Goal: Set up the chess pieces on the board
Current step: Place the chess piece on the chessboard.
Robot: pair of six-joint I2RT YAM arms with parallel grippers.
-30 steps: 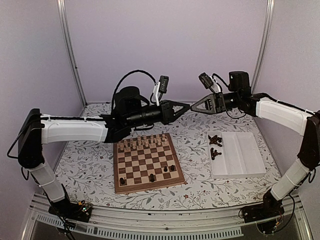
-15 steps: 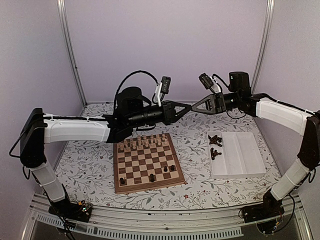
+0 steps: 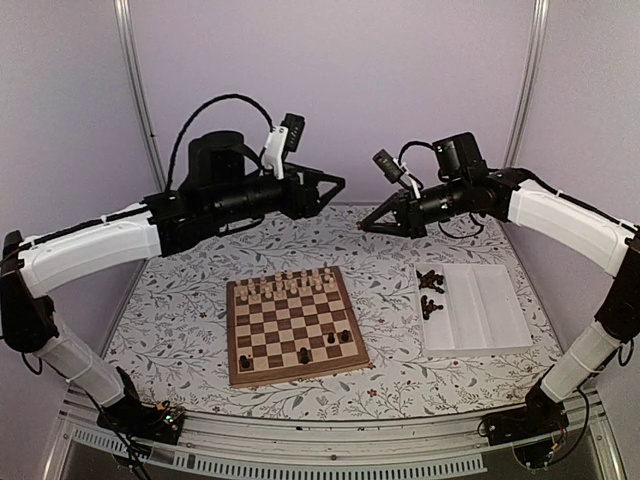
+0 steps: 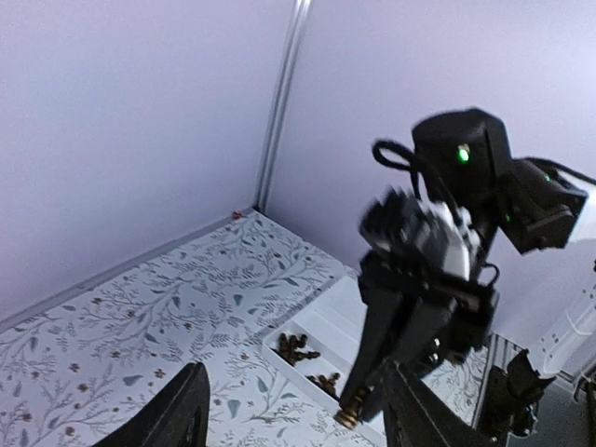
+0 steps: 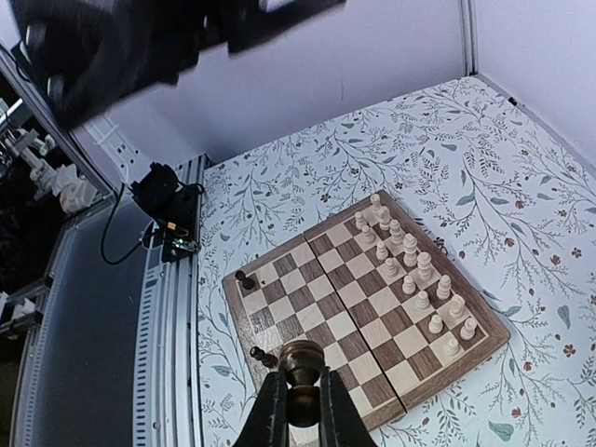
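Carry step: right jaws grip dark brown wooden chess piece [image 5: 303, 371]; left jaws wide, empty. Next, probably: place it on chequered wooden board [image 3: 285, 320], bottom row.

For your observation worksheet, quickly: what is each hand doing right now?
Left hand: open, empty.
Right hand: closed on a dark chess piece.

From above and behind the arm bases [image 3: 150, 418] we see the whole table [image 3: 180, 300]. Our left wrist view faces the right arm [image 4: 484, 177] closely, with the tray [image 4: 326, 312] below it. Our right wrist view looks down from high on the board [image 5: 372, 321], shared with the top view.
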